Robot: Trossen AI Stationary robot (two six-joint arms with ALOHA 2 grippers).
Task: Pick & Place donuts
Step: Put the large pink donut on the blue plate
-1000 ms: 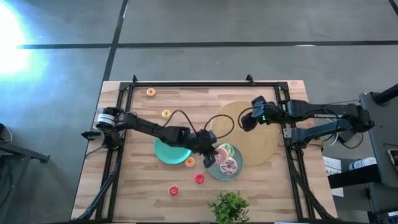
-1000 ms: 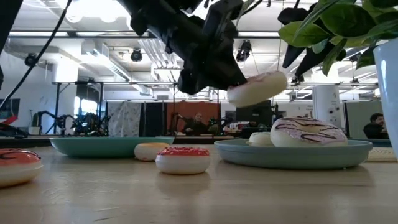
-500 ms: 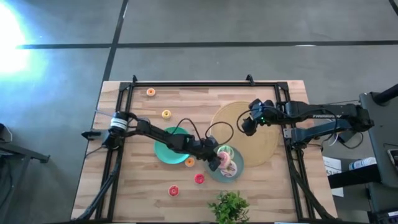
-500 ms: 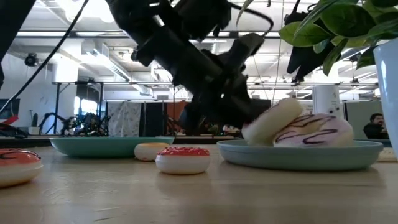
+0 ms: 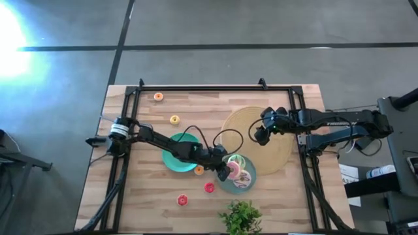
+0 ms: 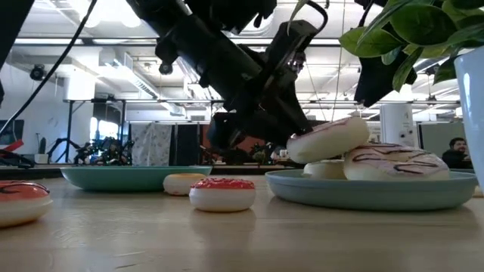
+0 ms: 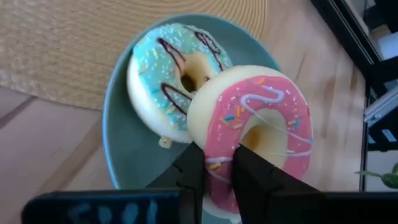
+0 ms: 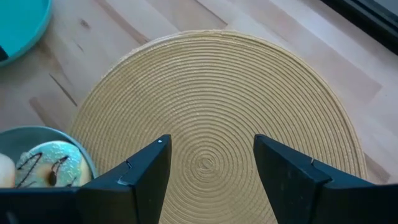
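My left gripper [image 5: 225, 168] reaches over the near teal plate [image 5: 223, 181] and is starting to open on the pink iced donut [image 7: 255, 118]. The green-iced donut [image 7: 165, 74] and the white-purple donut [image 6: 393, 161] lie flat on that plate [image 6: 363, 190]. In the low view the pink donut [image 6: 330, 139] sits tilted on top of them. My right gripper [image 5: 260, 136] hovers open over the tan woven mat [image 8: 224, 118], touching nothing. Small donuts lie flat on the table: orange [image 5: 158, 97], yellow [image 5: 174, 119], orange [image 5: 199, 170], red [image 5: 209, 188]. My left gripper pinches the pink donut between its two fingers [image 7: 191, 168] at the part of the ring nearest the wrist [image 7: 219, 169]. It comes slanting down from the table's left. The donut is tilted, its far side resting on the white-purple donut.
A second teal plate [image 5: 175, 158] lies under the left arm. Another red donut [image 5: 182, 200] and a potted plant [image 5: 241, 218] are near the table's near edge. A black frame [image 5: 196, 89] runs round the table. A cable loops above the left gripper.
My left gripper has moved down and a little toward the table's near edge, bringing the pink donut from above the plate onto the donuts lying there. The donut stood steeply tipped half a second ago and now lies flatter. It is starting to open on the donut.
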